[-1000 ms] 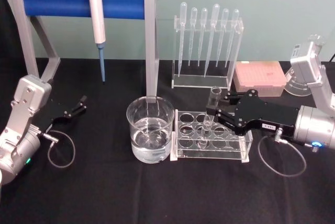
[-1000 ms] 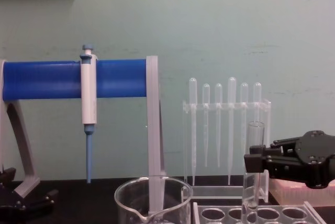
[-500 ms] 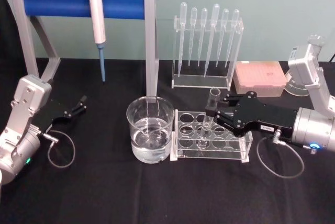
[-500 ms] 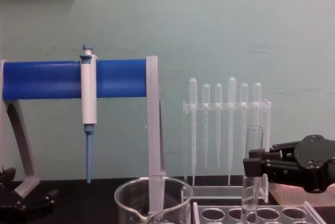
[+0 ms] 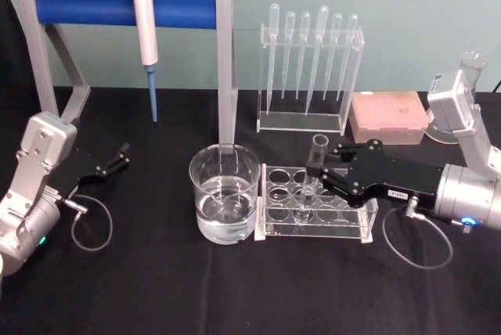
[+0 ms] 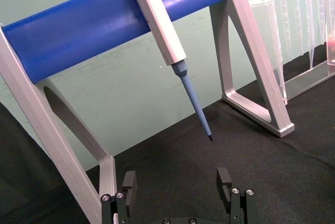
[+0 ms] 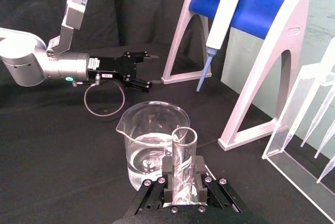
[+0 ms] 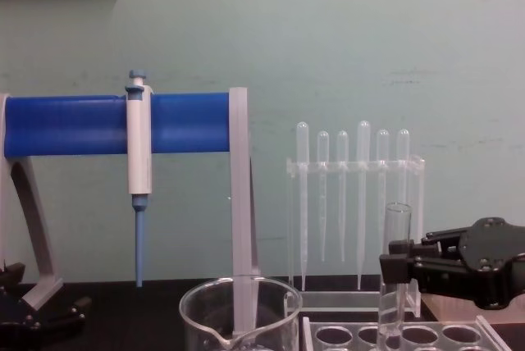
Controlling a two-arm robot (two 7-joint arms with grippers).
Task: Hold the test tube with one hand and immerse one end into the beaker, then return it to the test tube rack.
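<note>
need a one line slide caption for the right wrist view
Right claw shut on the upright test tube, with the water-filled beaker just beyond.

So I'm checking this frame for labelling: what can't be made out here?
- Tube bottom: in the chest view the lower edge cuts it off; in the head view the rack and the right end effector blur it, so seated or lifted is unclear.
- Right end effector's grip: in the right wrist view the fingers flank the tube, contact unclear.
- Beaker water level: cut off in the chest view.
- Left end effector: fingertips too small in the head view.
</note>
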